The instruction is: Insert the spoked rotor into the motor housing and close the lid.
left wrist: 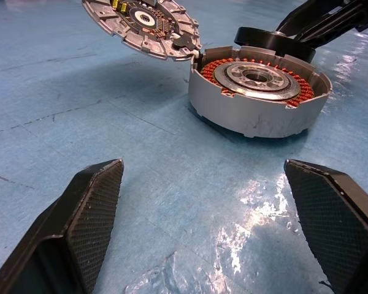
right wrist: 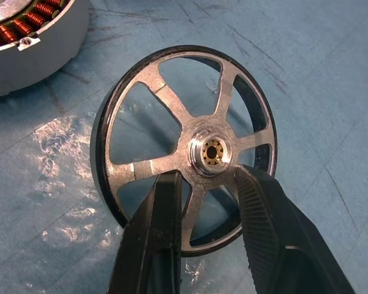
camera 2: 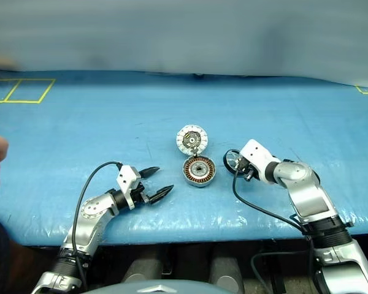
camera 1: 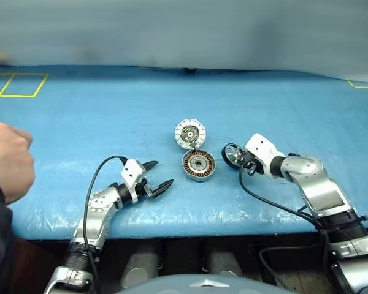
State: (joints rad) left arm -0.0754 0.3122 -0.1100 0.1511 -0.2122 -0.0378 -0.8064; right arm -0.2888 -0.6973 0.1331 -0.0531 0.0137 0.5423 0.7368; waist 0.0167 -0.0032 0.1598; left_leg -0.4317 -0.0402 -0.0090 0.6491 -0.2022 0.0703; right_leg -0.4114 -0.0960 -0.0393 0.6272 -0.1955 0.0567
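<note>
Blue plastic sheeting covers the whole work surface, with yellow taped squares at its far left corner and a person's hand resting at the left edge.

Near the middle sits the motor housing, its mouth up, copper windings ringing a silver hub. Its lid stands swung open at the far side, joined at the housing's far edge, with the whitish segmented face showing.

Just right of the housing lies the spoked rotor, and the right gripper is on it. Its two fingers straddle one spoke close to the centre hub, one finger in the opening on each side, drawn in towards that spoke. Whether they have fully pinched the spoke I cannot tell from these views. The rotor looks slightly tipped on the sheeting rather than quite flat.

What the coming move turns on is plain: the housing lies to the left of the rotor, close by, so the right arm is the nearer one and would have to carry the wheel a short way leftward. The rotor must then come down flat, hub over hub.

The left gripper hovers on the near left of the housing, fingers wide apart and empty, pointing towards it.
</note>
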